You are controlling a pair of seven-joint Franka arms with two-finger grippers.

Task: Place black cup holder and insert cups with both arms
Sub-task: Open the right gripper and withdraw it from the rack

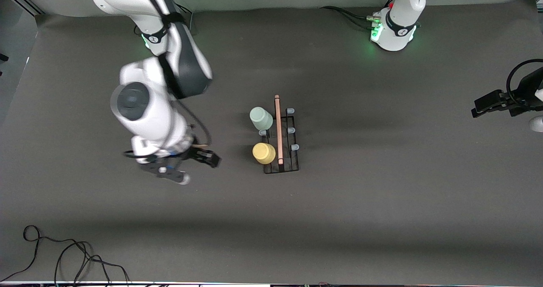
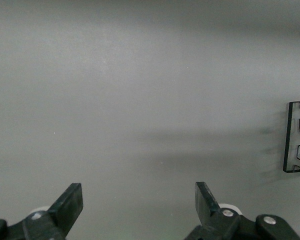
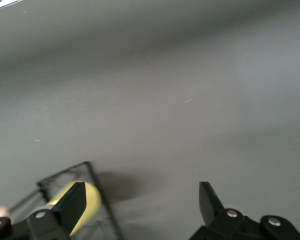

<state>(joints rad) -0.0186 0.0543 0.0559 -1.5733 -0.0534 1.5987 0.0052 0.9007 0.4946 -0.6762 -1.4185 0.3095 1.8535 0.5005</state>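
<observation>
The black cup holder [image 1: 292,165] stands mid-table, its wooden rod handle [image 1: 278,128] running along its length. A pale green cup [image 1: 261,118] and a yellow cup [image 1: 264,153] sit upturned on its pegs on the side toward the right arm's end. The pegs [image 1: 291,130] on the side toward the left arm's end are bare. My right gripper [image 1: 200,170] moves open high over the table with nothing in it. In the right wrist view the right gripper [image 3: 140,205] has the yellow cup [image 3: 90,202] showing past one finger. My left gripper [image 1: 477,109] [image 2: 139,200] waits open and holds nothing, at its end of the table.
Loose black cables [image 1: 63,257] lie near the front edge at the right arm's end. A dark frame-like thing [image 2: 296,137] shows at the edge of the left wrist view. The grey mat [image 1: 360,202] covers the table.
</observation>
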